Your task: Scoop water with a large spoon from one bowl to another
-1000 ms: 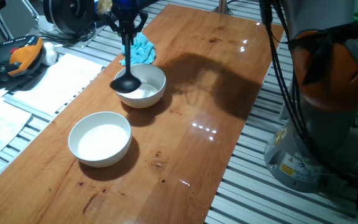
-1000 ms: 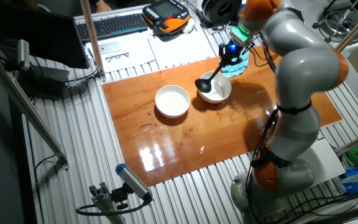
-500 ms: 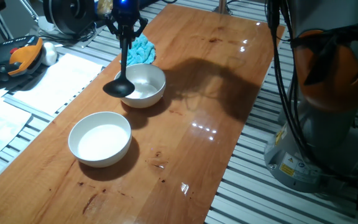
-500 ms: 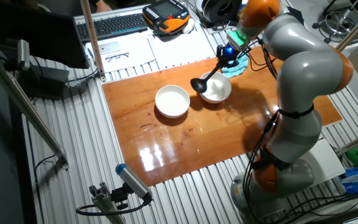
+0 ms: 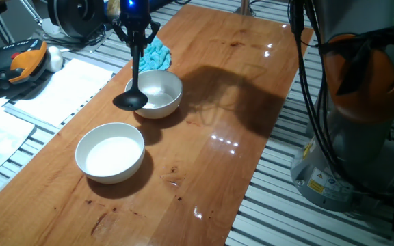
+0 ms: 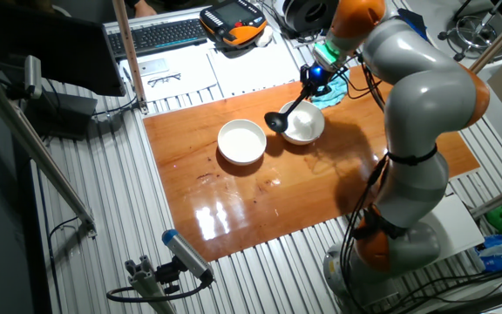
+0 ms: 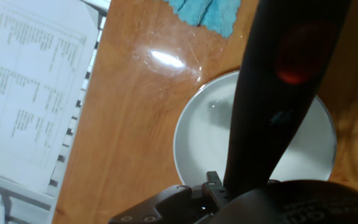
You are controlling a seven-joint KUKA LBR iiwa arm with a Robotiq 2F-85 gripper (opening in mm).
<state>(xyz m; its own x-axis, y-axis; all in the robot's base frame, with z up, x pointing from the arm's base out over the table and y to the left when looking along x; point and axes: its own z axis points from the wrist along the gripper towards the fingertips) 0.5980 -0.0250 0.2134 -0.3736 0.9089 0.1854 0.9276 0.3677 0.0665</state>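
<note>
My gripper [image 5: 137,27] is shut on the top of the large spoon's handle [image 5: 135,65], a black ladle that hangs nearly upright. Its round scoop [image 5: 130,102] hovers just outside the rim of the far white bowl [image 5: 161,92], on the side facing the near white bowl [image 5: 110,152]. From the other side, the gripper [image 6: 314,75] holds the large spoon [image 6: 276,121] between the two bowls [image 6: 241,141] [image 6: 307,127]. In the hand view the handle [image 7: 272,106] crosses over the far bowl [image 7: 197,143]. The water is barely visible; I cannot tell what the scoop holds.
A blue cloth [image 5: 154,52] lies just behind the far bowl. Papers [image 5: 53,85] and an orange-black pendant [image 5: 19,61] sit off the wooden table's left edge. The arm's base [image 5: 354,137] stands at the right.
The ladle's scoop has shifted from over the far bowl to just past its rim toward the near bowl. Both bowls stayed put.
</note>
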